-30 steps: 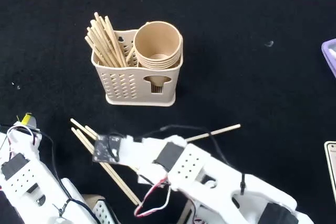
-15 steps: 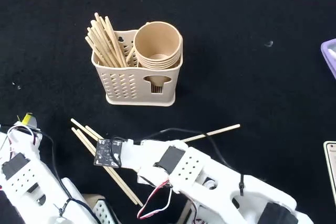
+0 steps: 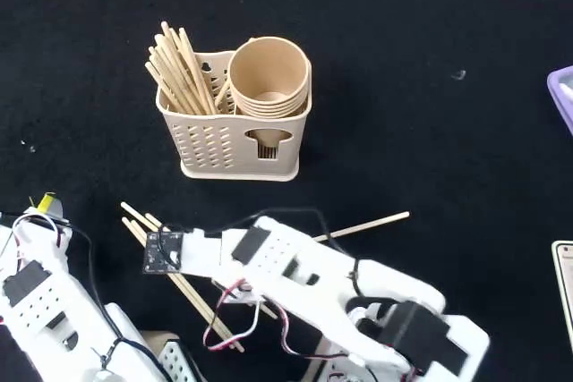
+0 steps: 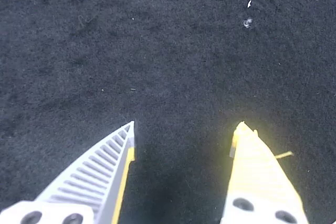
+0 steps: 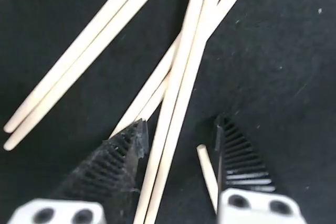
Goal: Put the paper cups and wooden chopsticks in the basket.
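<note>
Big black cloth table (image 3: 430,158) w/ all the stuff on it. The white R arm (image 3: 313,284) lies low across the front, pointing toward the left side. The white L arm (image 3: 36,301) sits in the front left corner.

A cream plastic basket (image 3: 228,145) w/ little holes stands upright near the back, a bit left of the middle. It has 2 parts. A stack of tan paper cups (image 3: 269,73) sits in the right part, open side up. A bunch of wooden chopsticks (image 3: 179,64) stands in the left part. They lean left and poke out over the rim.

Some loose wooden chopsticks (image 3: 201,306) lie flat on the cloth in front of the basket, well apart from it. They are slanted and partly under the R arm. One single chopstick (image 3: 367,224) pokes out past the arm's other side.

R gripper (image 5: 181,125): black fingers spread apart, not squeezing. A few loose sticks run btwn them, closer to one finger.

L gripper (image 4: 186,125): fingers released, spread wide over bare cloth.

A bit of a purple thing (image 3: 562,96) shows at the right edge.
</note>
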{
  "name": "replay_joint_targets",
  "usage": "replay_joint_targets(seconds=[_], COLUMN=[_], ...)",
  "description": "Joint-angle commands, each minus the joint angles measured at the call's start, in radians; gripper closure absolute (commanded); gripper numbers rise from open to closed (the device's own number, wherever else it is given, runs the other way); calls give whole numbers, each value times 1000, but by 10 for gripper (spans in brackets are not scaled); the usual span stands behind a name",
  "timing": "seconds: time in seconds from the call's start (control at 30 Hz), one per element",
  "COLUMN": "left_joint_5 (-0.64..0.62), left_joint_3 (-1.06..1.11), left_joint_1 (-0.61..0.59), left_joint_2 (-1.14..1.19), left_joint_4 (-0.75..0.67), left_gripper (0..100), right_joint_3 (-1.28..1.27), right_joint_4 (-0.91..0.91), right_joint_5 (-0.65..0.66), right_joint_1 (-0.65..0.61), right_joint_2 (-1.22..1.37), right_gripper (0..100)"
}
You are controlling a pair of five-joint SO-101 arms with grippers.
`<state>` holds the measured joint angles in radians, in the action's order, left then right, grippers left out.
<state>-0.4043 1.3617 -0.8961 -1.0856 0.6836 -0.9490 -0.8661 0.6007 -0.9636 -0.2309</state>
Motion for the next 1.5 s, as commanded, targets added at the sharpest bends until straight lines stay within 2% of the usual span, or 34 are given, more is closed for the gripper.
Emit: replay_joint_targets(seconds=[0.0,0.2,0.4,0.57,0.63,0.73,0.83,0.93,1.47], left_joint_5=[2,2,2,2,2,2,2,2,2], left_joint_3=[-35,-35,-35,-35,-35,-36,-36,-38,-35], left_joint_1=[8,8,8,8,8,7,5,5,8], left_joint_2=[-14,-14,-14,-14,-14,-14,-14,-14,-14], left_joint_4=[-2,-3,-3,-2,-2,0,2,2,-3], left_gripper=[708,708,708,708,708,708,708,708,708], right_joint_3=[71,71,73,87,111,143,162,168,456], right_joint_4=[15,8,-12,-14,-35,-75,-92,-97,-440], right_joint_5=[48,130,135,130,135,137,137,130,-40], right_joint_1=[57,117,120,121,121,115,92,97,101], right_joint_2=[47,71,99,137,157,194,222,213,-452], right_gripper=[803,912,907,835,837,888,994,989,988])
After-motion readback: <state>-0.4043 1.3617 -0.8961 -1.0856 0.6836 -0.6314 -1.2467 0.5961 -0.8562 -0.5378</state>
